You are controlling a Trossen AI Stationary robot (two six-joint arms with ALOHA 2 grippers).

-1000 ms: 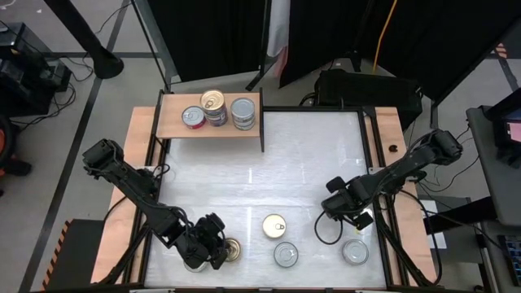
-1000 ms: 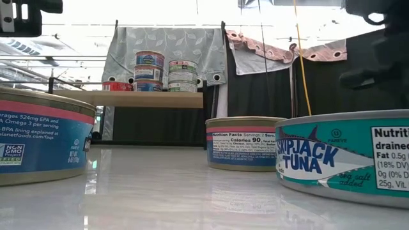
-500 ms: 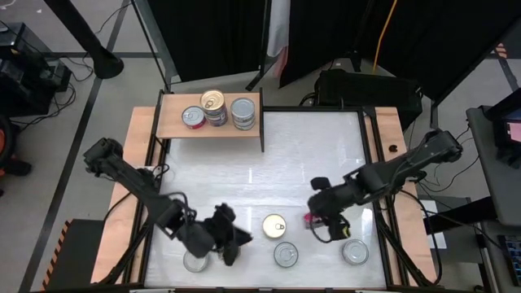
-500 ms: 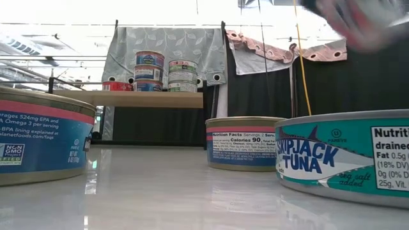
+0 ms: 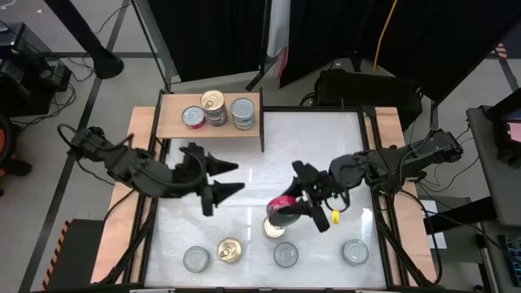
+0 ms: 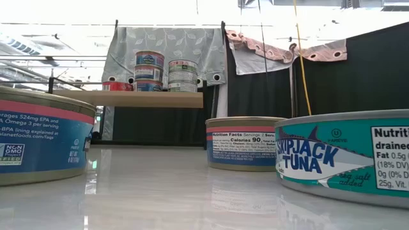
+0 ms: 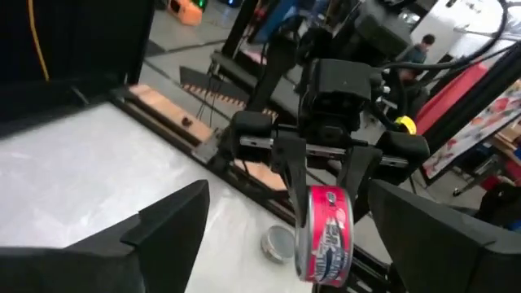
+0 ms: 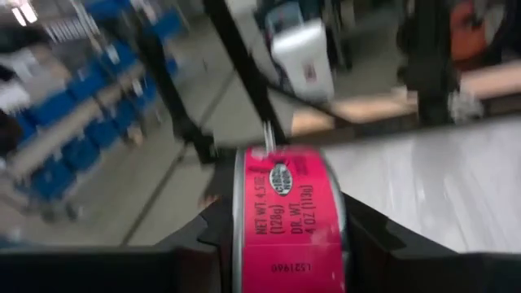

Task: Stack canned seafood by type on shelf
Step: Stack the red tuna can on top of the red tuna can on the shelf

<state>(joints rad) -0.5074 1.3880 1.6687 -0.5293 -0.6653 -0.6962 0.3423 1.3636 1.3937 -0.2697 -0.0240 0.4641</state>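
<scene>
- A pink-labelled tin (image 5: 282, 208) is pinched on edge by the right gripper (image 5: 299, 205), held above the middle of the table (image 5: 326, 146).
- The left gripper (image 5: 213, 181) is spread wide, empty, facing the tin.
- For a clean handover, the tin should be gripped squarely before release.
- The shelf (image 5: 171, 122) carries a single red tin and two stacks of tins.
- "SKIPJACK TUNA" (image 6: 307, 155) is read on a near tin.

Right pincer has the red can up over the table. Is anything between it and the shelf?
Partly: the left pincer hangs open mid-table, beside the line from the red can to the shelf. Otherwise nothing visible.
</scene>
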